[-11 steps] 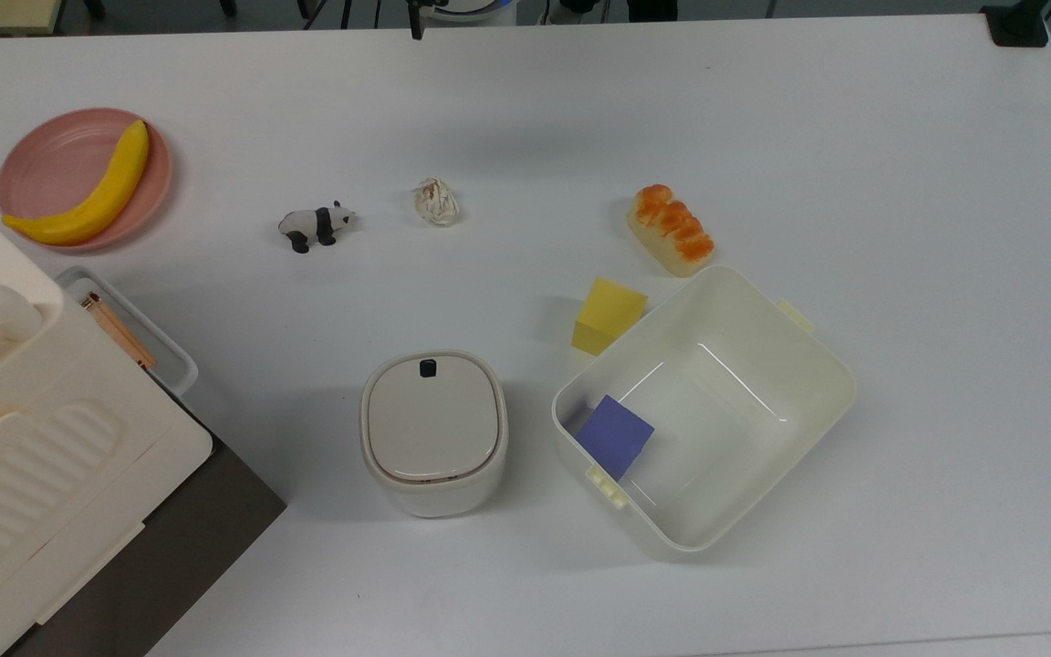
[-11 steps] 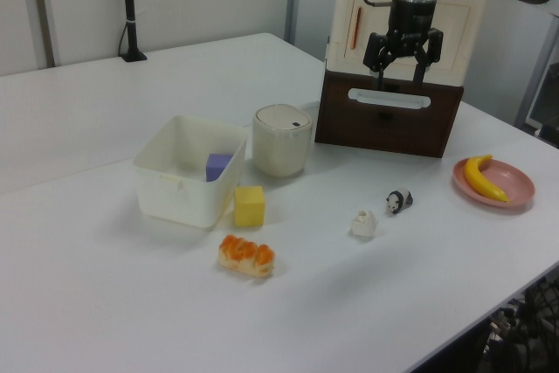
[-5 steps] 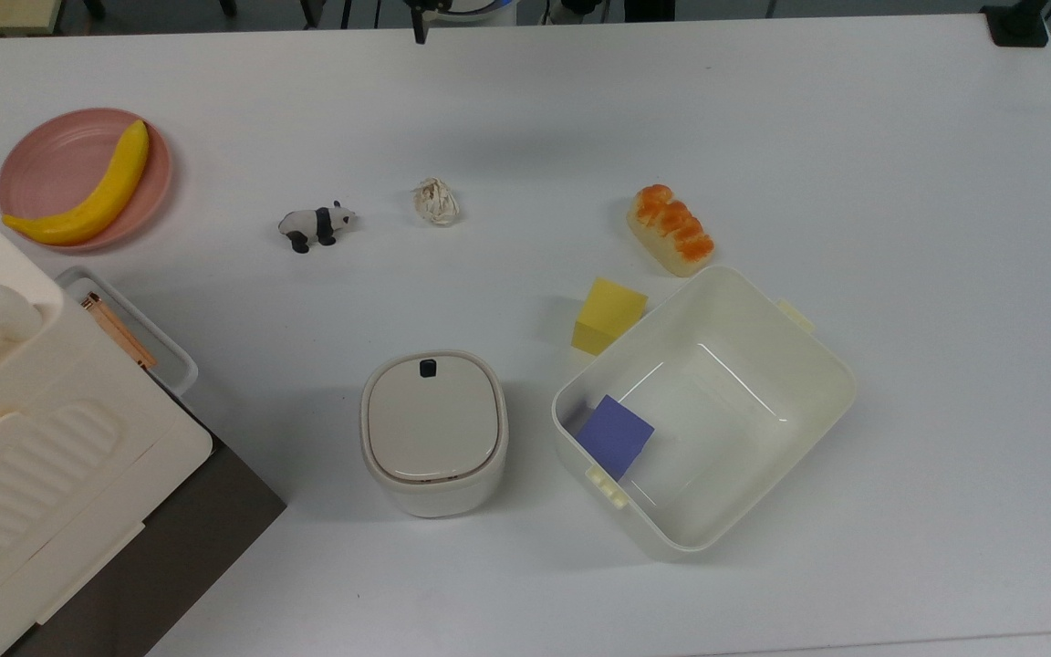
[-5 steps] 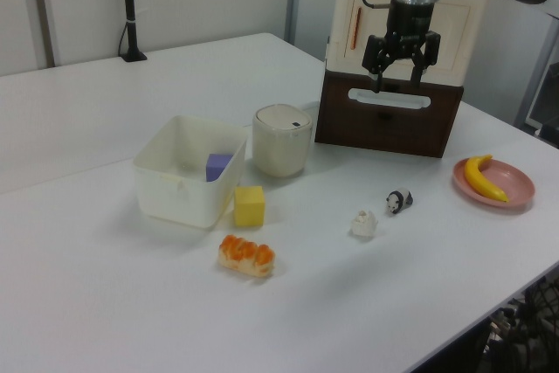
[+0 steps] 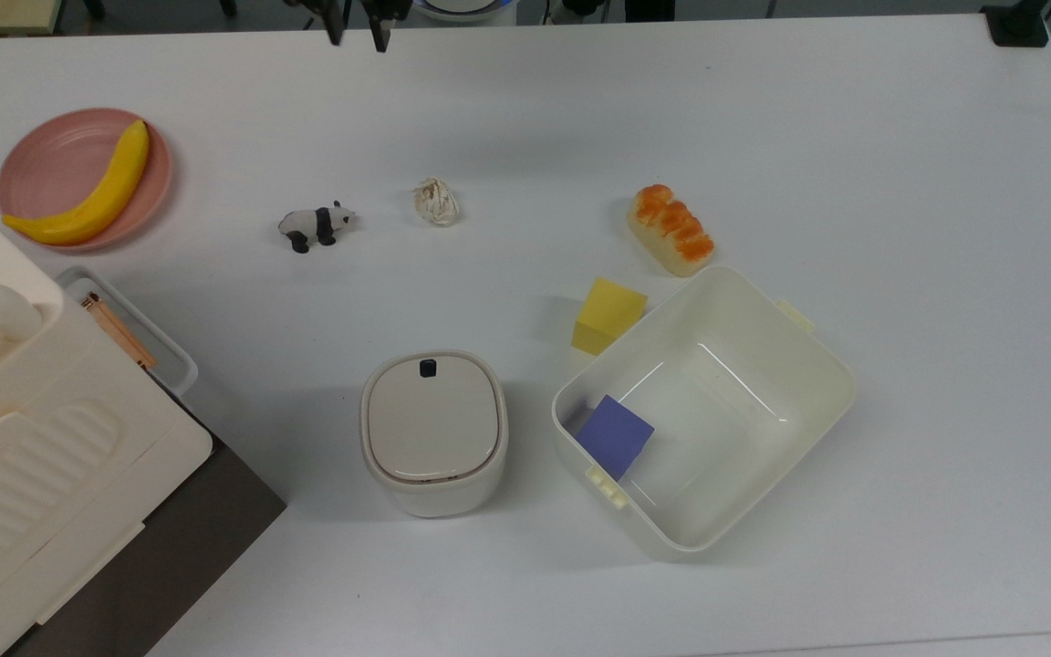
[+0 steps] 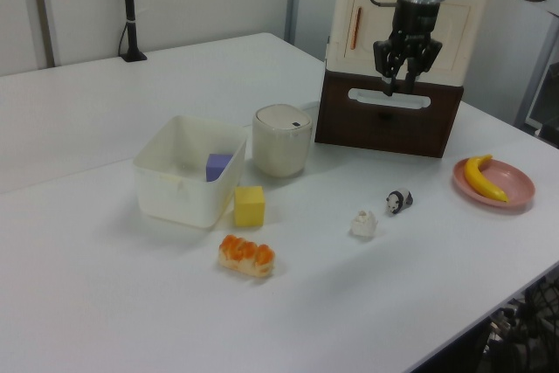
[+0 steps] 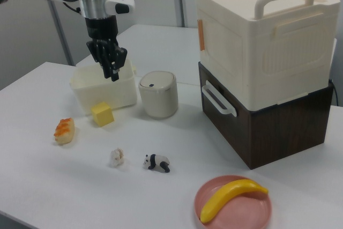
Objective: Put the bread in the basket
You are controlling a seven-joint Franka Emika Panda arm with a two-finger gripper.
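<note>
The bread (image 5: 671, 230) is a small loaf with a glossy orange-brown top, lying on the white table just beyond the basket's far corner; it also shows in the left view (image 6: 246, 254) and the right view (image 7: 64, 130). The basket (image 5: 840, 383) is a large cream tub, open on top, with a purple block (image 5: 615, 435) inside. My gripper (image 5: 357, 36) hangs open and empty high above the table, at the top view's upper edge, far to the left of the bread. It also shows in the left view (image 6: 402, 85) and the right view (image 7: 111, 71).
A yellow block (image 5: 609, 316) touches the basket's wall near the bread. A lidded cream bin (image 5: 434, 433) stands to the top view's left of the basket. A toy panda (image 5: 316, 225), a paper ball (image 5: 436, 202), a pink plate (image 5: 42, 155) with a banana (image 5: 88, 196) and stacked crates (image 5: 24, 456) lie further left.
The gripper has partly closed and shifted a little; its fingertips have come into the top view's upper edge. The bread and basket have not moved.
</note>
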